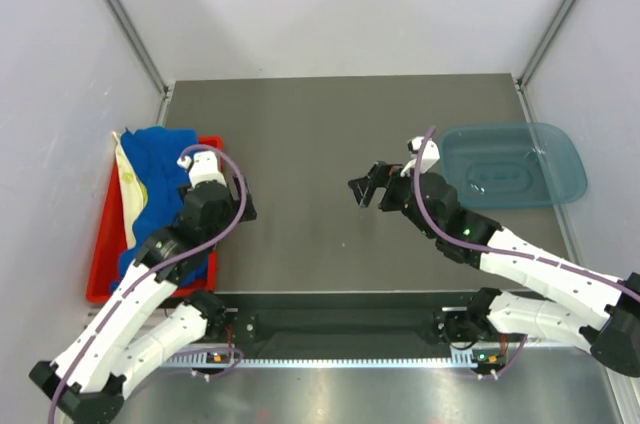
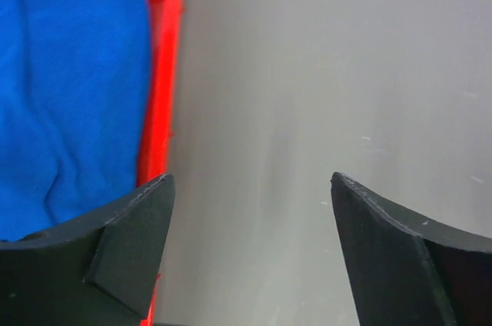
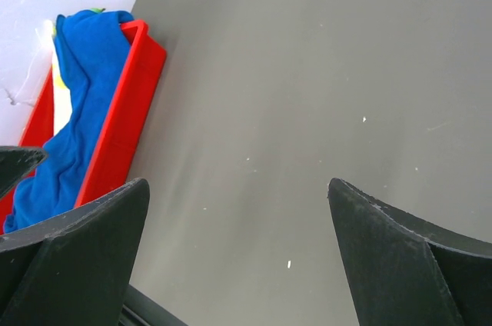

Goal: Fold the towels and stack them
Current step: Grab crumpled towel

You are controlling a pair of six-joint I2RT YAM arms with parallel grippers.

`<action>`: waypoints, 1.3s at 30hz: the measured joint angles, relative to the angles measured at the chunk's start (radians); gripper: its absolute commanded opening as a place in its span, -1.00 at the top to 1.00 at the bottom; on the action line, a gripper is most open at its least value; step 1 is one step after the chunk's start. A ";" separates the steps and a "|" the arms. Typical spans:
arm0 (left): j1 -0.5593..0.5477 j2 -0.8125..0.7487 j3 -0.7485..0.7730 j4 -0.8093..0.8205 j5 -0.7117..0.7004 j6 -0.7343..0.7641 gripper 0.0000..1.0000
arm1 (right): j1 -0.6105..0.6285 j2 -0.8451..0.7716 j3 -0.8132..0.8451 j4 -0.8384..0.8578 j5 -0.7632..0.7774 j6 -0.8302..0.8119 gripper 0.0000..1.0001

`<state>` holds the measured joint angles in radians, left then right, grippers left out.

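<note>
Towels [image 1: 148, 179] are heaped in the tray [image 1: 100, 282] at the left of the top view: blue towel [image 1: 160, 149] on top, a pale yellow one [image 1: 130, 194] showing at its left. None folded yet, apparently.
Left fingers [image 2: 157, 203] are wide open and empty over the tray's right rim, with blue cloth just left of them.
Right fingers [image 3: 131, 211] are wide open and empty over the bare bench [image 1: 320, 134], mid-frame.
Cloth looks light and limp, so it'll drape and bunch.
Best to pinch the blue towel at an edge or corner; a mid-heap grab may drag lower layers along. No clear corner shows.
</note>
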<state>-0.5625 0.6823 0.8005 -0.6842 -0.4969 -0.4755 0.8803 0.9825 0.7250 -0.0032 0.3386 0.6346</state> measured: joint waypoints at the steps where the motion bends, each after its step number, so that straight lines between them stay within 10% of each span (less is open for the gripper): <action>1: 0.002 0.034 0.013 -0.019 -0.020 -0.015 -0.64 | 0.000 -0.001 0.000 -0.003 0.001 -0.003 -0.99; 17: 0.756 0.626 0.256 0.018 0.018 -0.159 -0.39 | -0.002 -0.045 -0.010 -0.021 -0.026 -0.004 -0.99; 39: 0.806 1.089 0.485 0.067 -0.178 -0.290 -0.50 | -0.006 -0.058 0.030 -0.080 -0.114 -0.005 -0.99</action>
<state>0.2432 1.7714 1.2858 -0.6170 -0.6746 -0.7654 0.8742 0.9241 0.7547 -0.0830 0.2241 0.6300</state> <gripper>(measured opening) 0.761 0.996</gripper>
